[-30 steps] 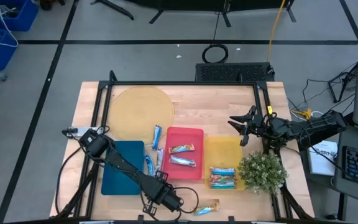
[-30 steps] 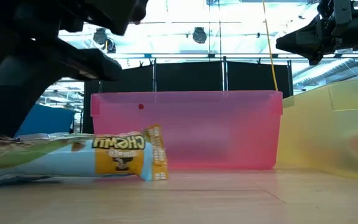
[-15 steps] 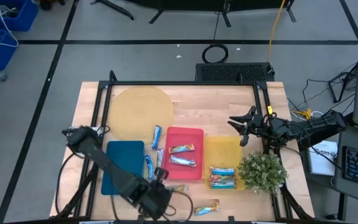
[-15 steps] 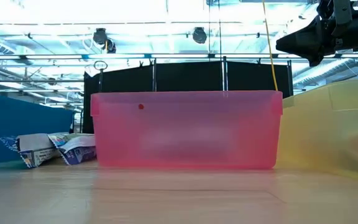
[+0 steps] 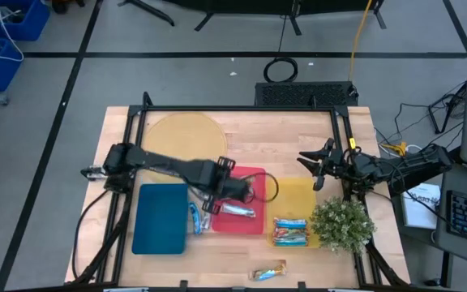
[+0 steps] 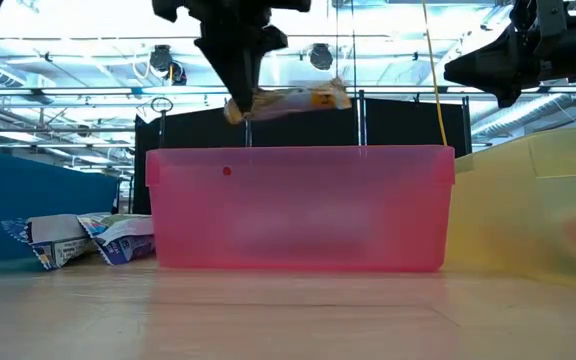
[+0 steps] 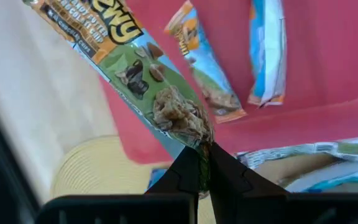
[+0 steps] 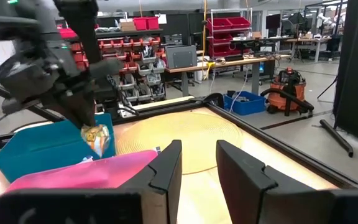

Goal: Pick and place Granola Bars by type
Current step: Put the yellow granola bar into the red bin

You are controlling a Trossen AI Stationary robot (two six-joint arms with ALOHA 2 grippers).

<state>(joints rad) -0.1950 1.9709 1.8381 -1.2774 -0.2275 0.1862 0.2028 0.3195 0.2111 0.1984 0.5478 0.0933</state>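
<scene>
Left tool [image 7: 201,163] pinches orange-brown granola bar [image 7: 143,73] by one end, above red tray [image 5: 254,223]. Lower first, release flat beside bars inside. Right tool [image 8: 197,165] open, waits far right of desk [image 5: 242,126].

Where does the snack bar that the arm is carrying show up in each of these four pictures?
High view: the carried granola bar is hidden under the left tool, above the red tray.
Low view: the bar hangs above the tray's wall.
Left wrist view: it runs diagonally, pinched at one end.
Right wrist view: its end shows beyond the tray.
Shared landmark: the red tray.
</scene>
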